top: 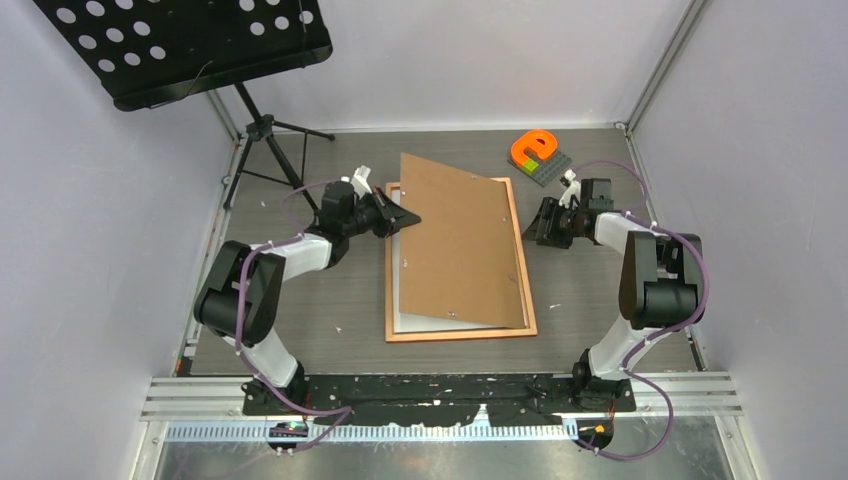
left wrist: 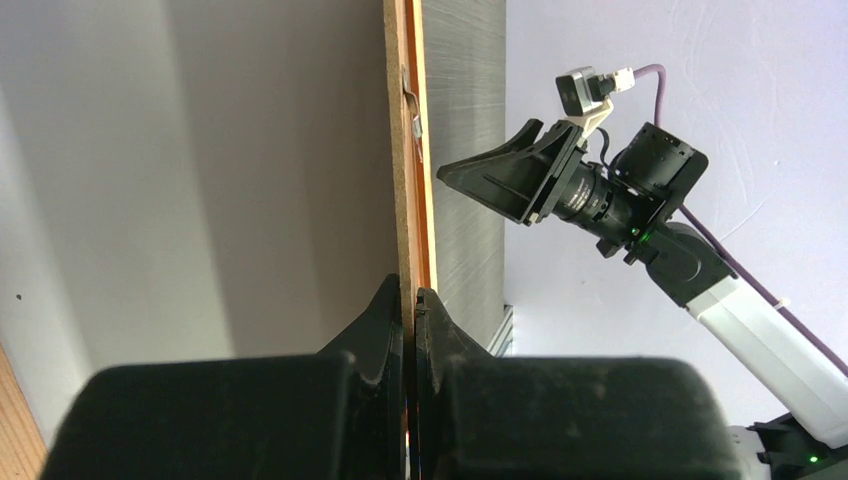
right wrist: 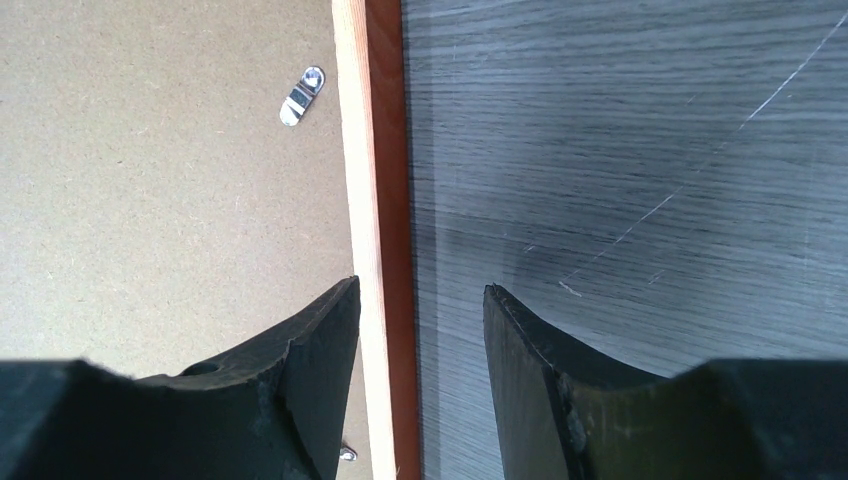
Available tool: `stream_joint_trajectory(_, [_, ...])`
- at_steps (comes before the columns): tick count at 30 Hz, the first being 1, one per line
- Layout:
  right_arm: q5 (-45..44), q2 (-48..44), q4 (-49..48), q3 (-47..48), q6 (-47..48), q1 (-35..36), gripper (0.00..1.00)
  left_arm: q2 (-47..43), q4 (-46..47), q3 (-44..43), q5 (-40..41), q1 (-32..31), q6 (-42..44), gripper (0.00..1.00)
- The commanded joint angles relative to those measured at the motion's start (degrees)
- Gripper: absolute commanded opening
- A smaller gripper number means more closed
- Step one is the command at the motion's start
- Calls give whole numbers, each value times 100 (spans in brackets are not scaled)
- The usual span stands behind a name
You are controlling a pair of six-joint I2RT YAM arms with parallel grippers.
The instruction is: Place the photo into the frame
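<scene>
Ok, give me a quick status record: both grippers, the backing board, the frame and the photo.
left gripper: shut on the backing board's left edge
backing board: skewed across the frame, left edge apparently raised
frame: flat on the table
photo: white sheet in the frame under the board, apparently its back
right gripper: open, jaws straddling the frame's right border, gripping nothing

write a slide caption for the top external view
Left gripper pinches the skewed backing board over the frame; open right gripper sits at the frame's right edge.
</scene>
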State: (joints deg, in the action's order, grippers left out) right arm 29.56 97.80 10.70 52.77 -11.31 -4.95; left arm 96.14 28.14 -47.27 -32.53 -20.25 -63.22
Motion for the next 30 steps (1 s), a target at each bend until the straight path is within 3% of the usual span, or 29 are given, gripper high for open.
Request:
stream_joint_trajectory(1, [61, -20, -161, 35, 15, 34, 55, 61, 505, 5, 73, -40, -205, 0])
stream_joint_trajectory(30, [-25, 63, -147, 48, 41, 56, 55, 129, 342, -74, -109, 12, -996, 0])
